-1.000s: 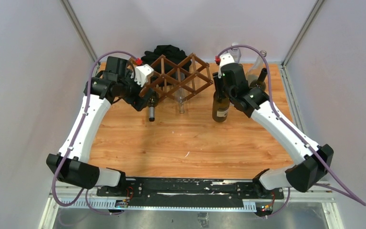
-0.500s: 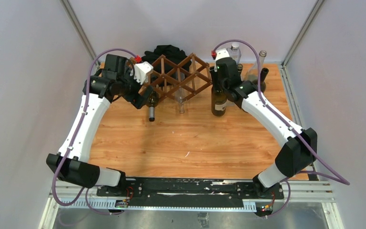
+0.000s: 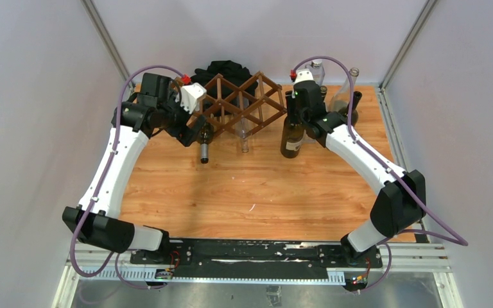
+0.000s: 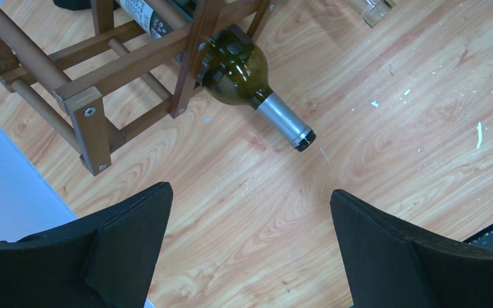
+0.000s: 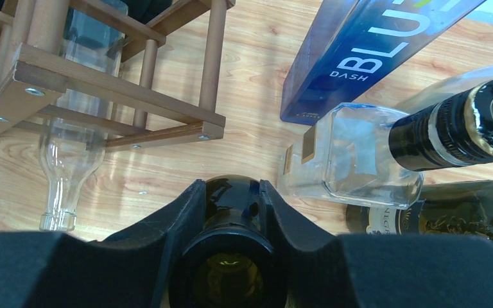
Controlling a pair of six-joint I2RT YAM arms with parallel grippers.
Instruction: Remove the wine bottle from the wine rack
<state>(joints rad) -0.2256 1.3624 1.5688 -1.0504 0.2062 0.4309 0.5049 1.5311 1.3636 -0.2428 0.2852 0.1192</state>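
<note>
One bottle is already out of the frame: my right gripper (image 5: 230, 204) is clenched on the neck of a dark green bottle (image 3: 292, 138), which stands upright straight below the jaws. Over the last second I have carried it a little farther from my base and lowered it slightly. It now sits just beside the rack's end post, ahead and to the left of these jaws. A group of other bottles (image 5: 359, 154) lies ahead and to the right. I cannot tell whether the base of the held bottle touches the table (image 3: 250, 186).

My left gripper (image 4: 250, 212) has not moved in that time. Its jaws stand released, wide apart, holding nothing. Ahead of them and slightly left, a second wine bottle (image 4: 234, 67) lies in the rack's lowest end cell, its neck poking out toward the jaws.

I judge that the bottle in my right jaws only needs setting down. The racked one is not yet taken, so the remaining pull likely falls to the left jaws.
</note>
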